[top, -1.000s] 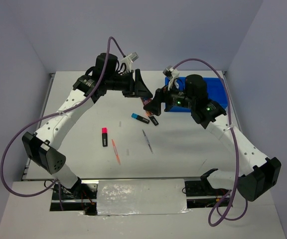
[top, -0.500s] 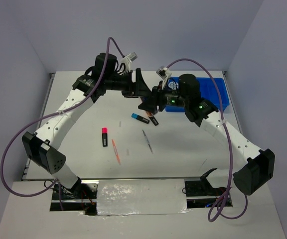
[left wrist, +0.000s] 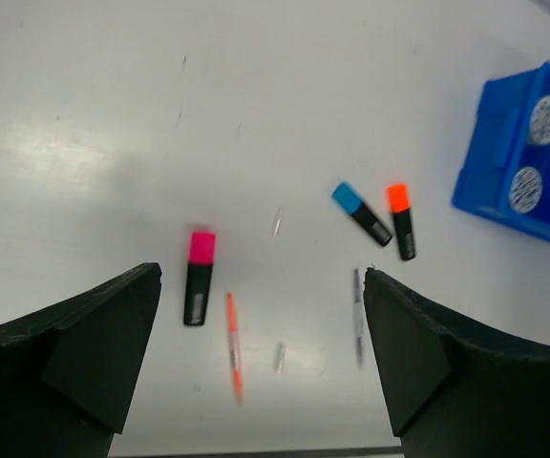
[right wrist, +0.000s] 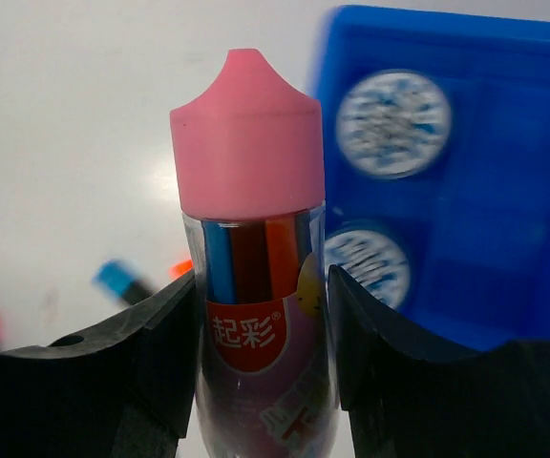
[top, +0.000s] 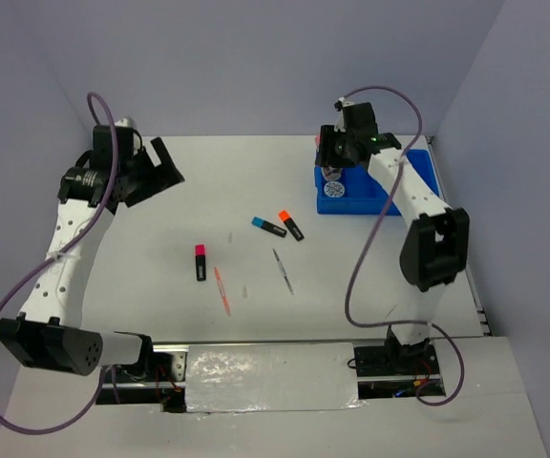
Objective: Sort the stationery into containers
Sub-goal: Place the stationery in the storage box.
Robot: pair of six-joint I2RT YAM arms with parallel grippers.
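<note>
My right gripper (top: 336,153) is shut on the pink cylinder (right wrist: 252,239), a pink-capped clear tube of colour pens, and holds it above the left end of the blue tray (top: 390,181). Two tape discs (right wrist: 392,122) (right wrist: 369,265) lie in the tray's left compartments. My left gripper (top: 157,170) is open and empty, high over the far left of the table. On the table lie the pink highlighter (left wrist: 199,277), blue highlighter (left wrist: 361,212), orange highlighter (left wrist: 402,219), orange pen (left wrist: 234,345) and grey pen (left wrist: 358,315).
Two small clear bits (left wrist: 280,358) (left wrist: 277,221) lie among the pens. The tray (left wrist: 504,162) sits at the back right near the wall. The right arm's purple cable (top: 356,277) loops over the table's right part.
My left arm has swung from the table's middle back to the far left. My right gripper has moved from the table's middle to the tray's left end.
</note>
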